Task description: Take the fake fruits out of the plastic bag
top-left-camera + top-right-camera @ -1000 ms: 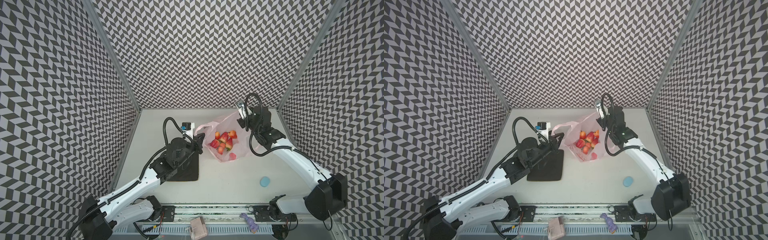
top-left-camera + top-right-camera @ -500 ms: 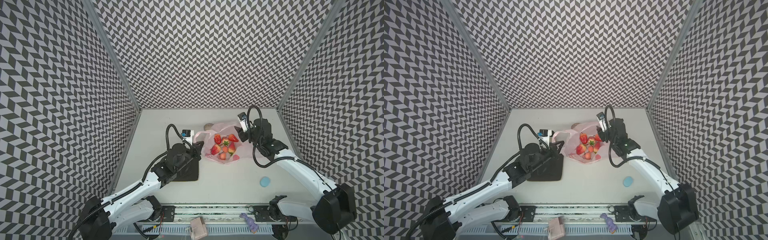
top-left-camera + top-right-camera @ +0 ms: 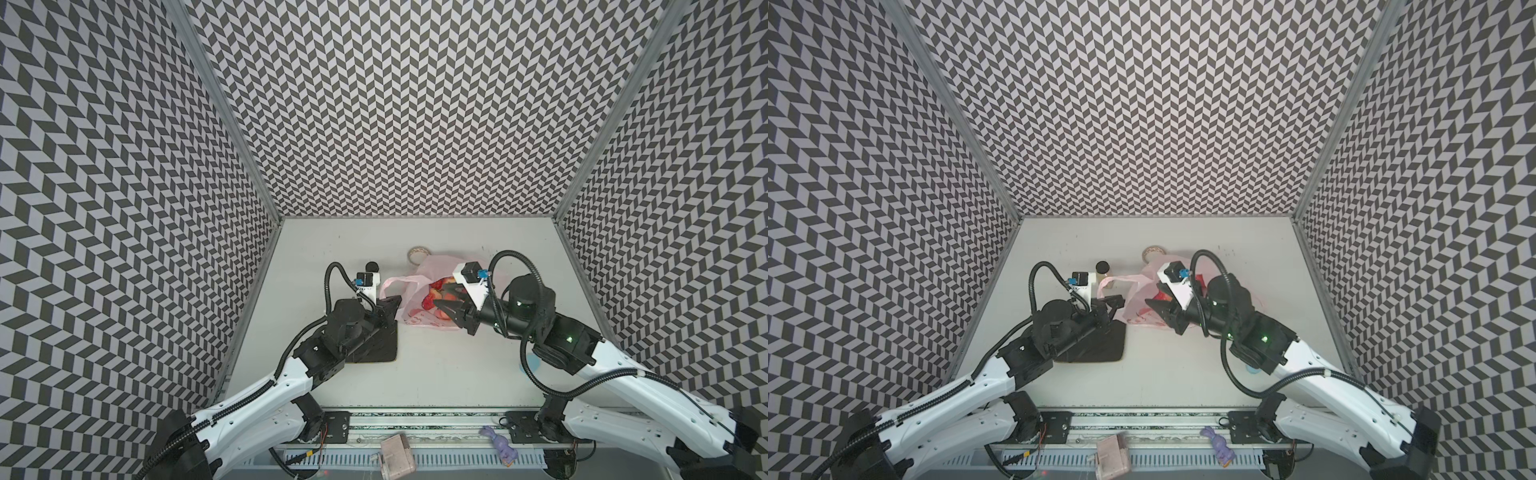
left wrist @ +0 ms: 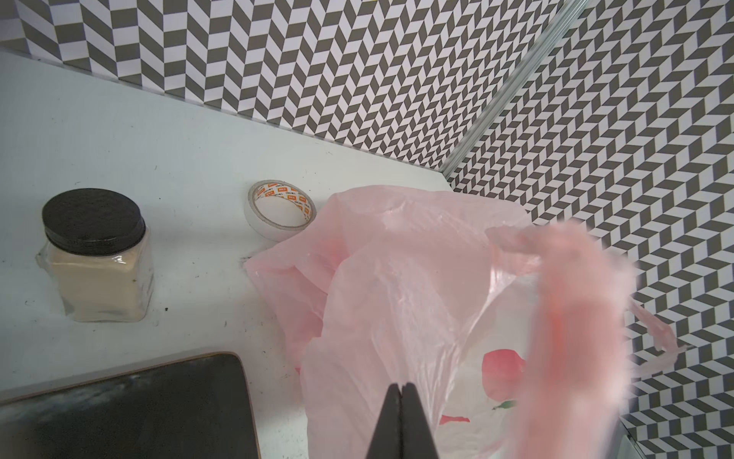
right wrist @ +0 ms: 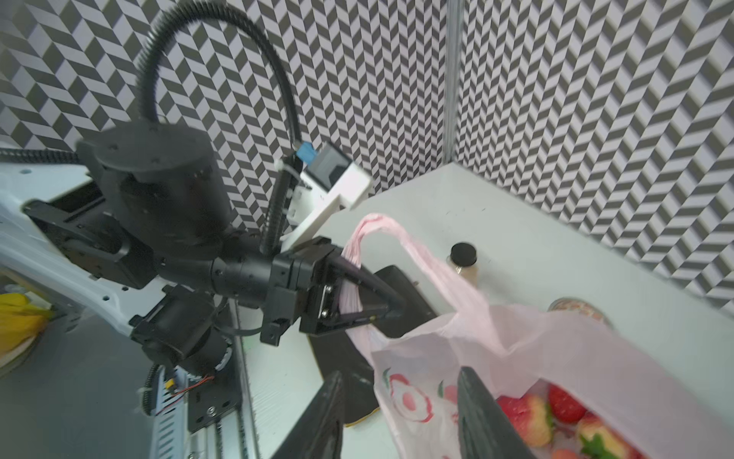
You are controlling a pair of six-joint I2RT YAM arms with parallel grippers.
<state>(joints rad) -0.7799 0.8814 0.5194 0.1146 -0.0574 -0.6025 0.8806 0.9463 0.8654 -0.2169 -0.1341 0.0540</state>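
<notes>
The pink plastic bag (image 3: 419, 322) (image 3: 1137, 321) lies slumped on the table beside the black tray. My left gripper (image 3: 392, 301) (image 3: 1117, 300) (image 4: 401, 387) is shut on the bag's handle (image 5: 391, 228), which passes between its fingers. Red strawberries, the fake fruits (image 3: 434, 297) (image 3: 1160, 296) (image 5: 524, 413), show inside the bag's mouth. My right gripper (image 3: 446, 300) (image 3: 1155, 300) (image 5: 403, 391) hovers over the bag's near side, open, its jaws well apart. The bag's printed front wall (image 5: 413, 397) lies between them, ungripped.
A black square tray (image 3: 374, 349) (image 4: 119, 409) sits under the left wrist. A black-lidded jar (image 3: 371, 266) (image 4: 95, 254) and a tape roll (image 3: 419, 253) (image 4: 280, 208) stand behind the bag. A blue disc (image 3: 1252, 369) peeks from under the right arm.
The right gripper has let go of the bag, opened and swung down to its near side. The bag has sunk from held-up and spread to slumped on the table. The left gripper lowered.
</notes>
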